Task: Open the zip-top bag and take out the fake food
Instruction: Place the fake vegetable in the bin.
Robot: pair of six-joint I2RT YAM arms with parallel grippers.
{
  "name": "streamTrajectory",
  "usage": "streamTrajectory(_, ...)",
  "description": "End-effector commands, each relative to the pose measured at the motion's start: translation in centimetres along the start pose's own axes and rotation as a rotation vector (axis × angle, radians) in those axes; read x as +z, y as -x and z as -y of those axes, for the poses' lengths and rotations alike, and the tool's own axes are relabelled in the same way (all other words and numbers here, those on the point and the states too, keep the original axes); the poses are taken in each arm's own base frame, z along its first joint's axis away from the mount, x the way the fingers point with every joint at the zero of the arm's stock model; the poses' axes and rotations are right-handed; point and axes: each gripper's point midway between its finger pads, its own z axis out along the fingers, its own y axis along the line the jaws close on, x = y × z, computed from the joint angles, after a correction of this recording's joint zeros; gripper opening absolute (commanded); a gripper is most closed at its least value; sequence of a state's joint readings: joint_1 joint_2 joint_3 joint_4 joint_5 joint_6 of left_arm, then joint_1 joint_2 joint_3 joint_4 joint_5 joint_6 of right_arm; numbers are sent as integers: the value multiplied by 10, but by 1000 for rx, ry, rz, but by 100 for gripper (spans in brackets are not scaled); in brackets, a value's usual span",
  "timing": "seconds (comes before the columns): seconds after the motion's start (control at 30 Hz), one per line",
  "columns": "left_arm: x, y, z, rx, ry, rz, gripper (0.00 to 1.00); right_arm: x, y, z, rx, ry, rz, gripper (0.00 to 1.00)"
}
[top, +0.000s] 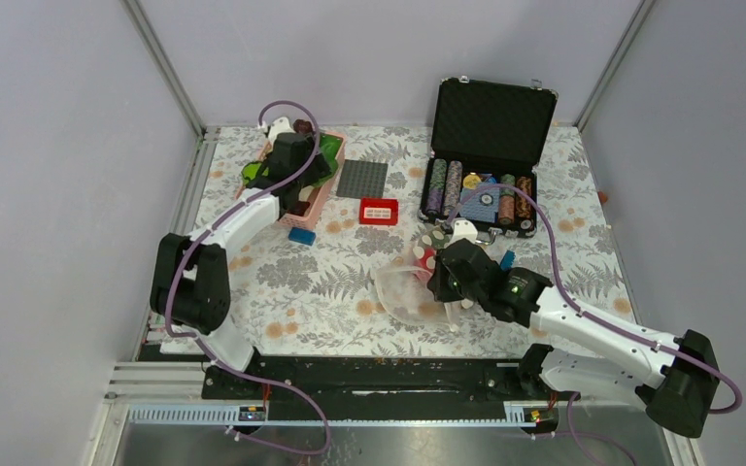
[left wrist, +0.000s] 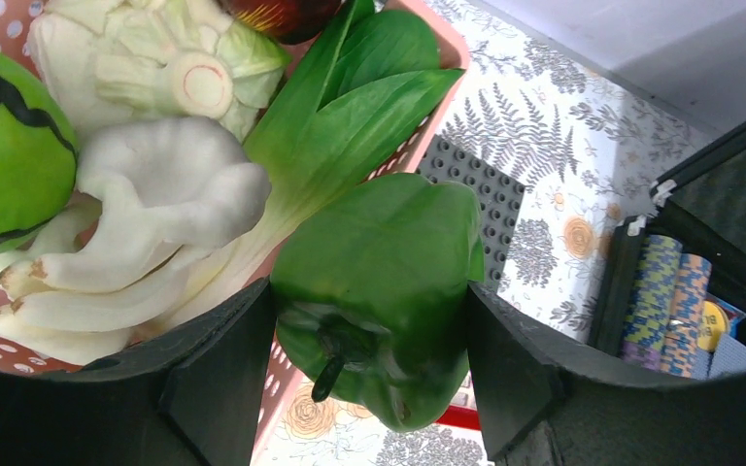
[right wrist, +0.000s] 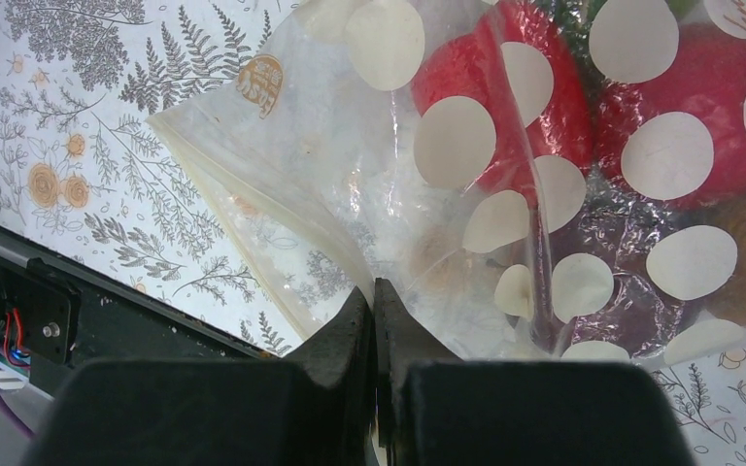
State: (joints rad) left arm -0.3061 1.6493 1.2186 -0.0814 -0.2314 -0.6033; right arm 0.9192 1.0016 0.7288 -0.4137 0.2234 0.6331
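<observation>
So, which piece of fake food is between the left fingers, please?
The green pepper, gripped by the left fingers; the red pieces lie inside the bag.

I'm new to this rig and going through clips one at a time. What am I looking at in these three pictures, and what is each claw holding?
Two robot arms, the left arm and the right arm, are bolted at the near edge of the table. The wide picture looks down from above and behind them. The other two come from a camera on each wrist. On the table lie a pink basket of toy vegetables, an open poker-chip case and a dotted zip-top bag. The left gripper holds a green pepper between its fingers by the basket. The right gripper is shut, pinching the bag's clear plastic. Red fake food is inside the bag.
</observation>
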Motion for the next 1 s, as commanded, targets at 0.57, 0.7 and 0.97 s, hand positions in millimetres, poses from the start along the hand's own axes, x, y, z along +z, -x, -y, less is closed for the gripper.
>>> streamTrajectory(0.57, 28, 3, -30, 31, 160, 78, 48, 5, 2, 8, -16, -28, 2, 0)
streamTrajectory(0.7, 28, 6, -39, 44, 207, 99, 48, 6, 1, 8, -18, -28, -3, 0)
streamTrajectory(0.97, 28, 8, -48, 81, 262, 97, 61, 7, 1, 8, -20, -29, -9, 0)
